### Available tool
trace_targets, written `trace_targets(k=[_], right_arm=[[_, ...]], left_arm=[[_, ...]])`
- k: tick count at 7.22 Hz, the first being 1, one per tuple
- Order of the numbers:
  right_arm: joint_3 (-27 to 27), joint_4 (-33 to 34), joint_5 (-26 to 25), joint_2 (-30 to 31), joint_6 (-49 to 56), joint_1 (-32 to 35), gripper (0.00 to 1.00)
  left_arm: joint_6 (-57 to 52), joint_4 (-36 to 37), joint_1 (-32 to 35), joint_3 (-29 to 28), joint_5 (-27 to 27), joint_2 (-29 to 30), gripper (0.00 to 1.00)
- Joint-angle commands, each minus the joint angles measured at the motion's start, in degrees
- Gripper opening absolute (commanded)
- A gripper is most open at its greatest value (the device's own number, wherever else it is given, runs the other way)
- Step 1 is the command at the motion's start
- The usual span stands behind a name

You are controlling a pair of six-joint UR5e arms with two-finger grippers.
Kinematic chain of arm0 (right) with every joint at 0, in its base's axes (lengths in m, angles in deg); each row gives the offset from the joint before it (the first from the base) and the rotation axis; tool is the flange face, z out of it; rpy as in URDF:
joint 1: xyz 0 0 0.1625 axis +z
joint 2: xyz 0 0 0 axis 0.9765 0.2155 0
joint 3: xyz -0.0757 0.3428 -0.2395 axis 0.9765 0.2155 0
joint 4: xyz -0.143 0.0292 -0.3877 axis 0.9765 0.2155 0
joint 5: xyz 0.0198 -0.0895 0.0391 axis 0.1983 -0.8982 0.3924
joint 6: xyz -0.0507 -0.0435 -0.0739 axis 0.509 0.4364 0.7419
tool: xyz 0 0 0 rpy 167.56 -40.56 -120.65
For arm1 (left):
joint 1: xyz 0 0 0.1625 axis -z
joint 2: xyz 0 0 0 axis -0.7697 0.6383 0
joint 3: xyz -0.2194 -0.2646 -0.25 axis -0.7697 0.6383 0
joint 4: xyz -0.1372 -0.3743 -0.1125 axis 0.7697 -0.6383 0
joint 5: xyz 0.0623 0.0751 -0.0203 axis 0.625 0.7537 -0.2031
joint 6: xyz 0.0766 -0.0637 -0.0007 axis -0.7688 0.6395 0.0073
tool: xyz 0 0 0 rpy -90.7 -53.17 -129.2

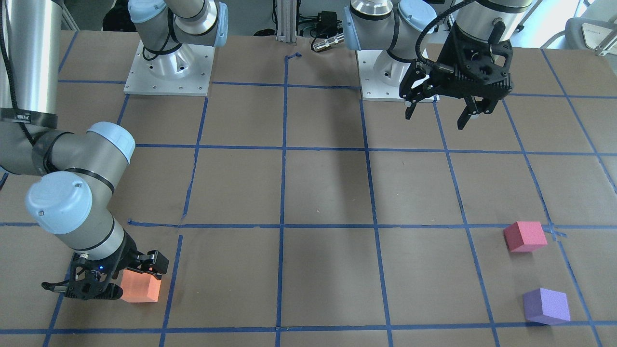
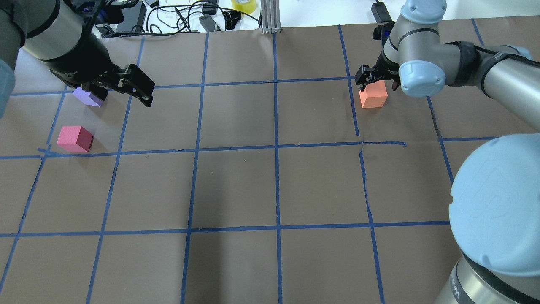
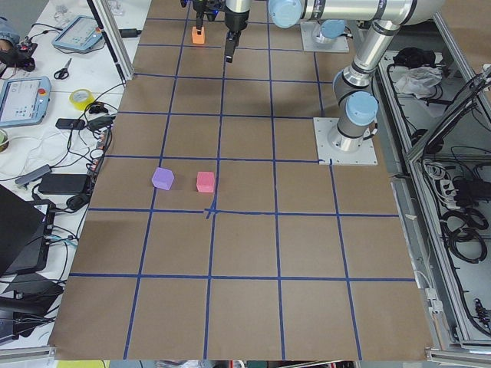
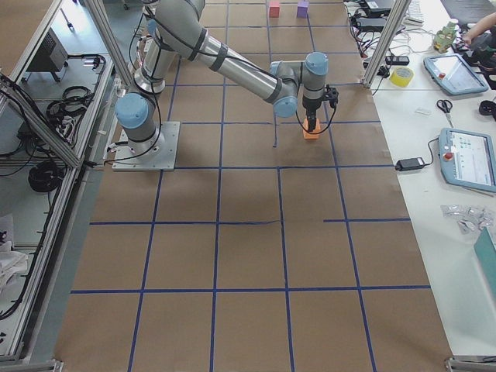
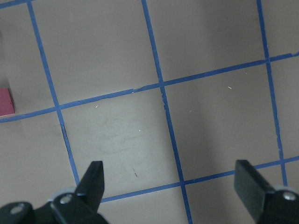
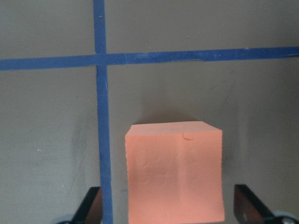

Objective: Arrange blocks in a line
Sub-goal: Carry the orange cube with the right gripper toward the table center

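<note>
- Right tool [image 2: 376, 84]: still coming down above the tabletop [image 2: 236, 185], jaws spread wide and straddling the orange cube [image 2: 373, 96]. Wrist view shows a gap on each side of the cube, so there is no grip.
- Orange cube sits flat on the tabletop, well apart from the pinkish-red cube [image 2: 75, 138], on the robot's right side, just beside a blue tape line [image 2: 275, 126].
- Left tool [image 1: 436, 119]: jaws fully apart with nothing between them, raised clear of the tabletop. The pinkish-red cube only clips the edge of its wrist view.
- Pinkish-red cube is on the robot's left side, next to a tape crossing.
- Purple cube [image 1: 546, 306] is near the pinkish-red cube in the same grid cell, on the side away from the robot, not touching it.
- The three cubes do not form a row: the orange one is far across from the pinkish-red cube.
</note>
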Motion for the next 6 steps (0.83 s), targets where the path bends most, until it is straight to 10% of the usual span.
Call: trace_targets(k=[1,4,6], right_arm=[[0.29,1.82,-0.02,-1.44,0.21,0.0,1.0],[1.0,1.91,-0.11,-2.06,-0.05,-0.18,0.0],[2.65,0.95,0.06,-1.18,-2.14,0.26,0.0]], left_arm=[[0.0,0.03,0.05,0.0,0.0,0.05,1.0],[-0.09,-0.06,0.05,0.0,0.0,-0.04,1.0],[-0.09,-0.06,0.04,0.0,0.0,-0.04,1.0]])
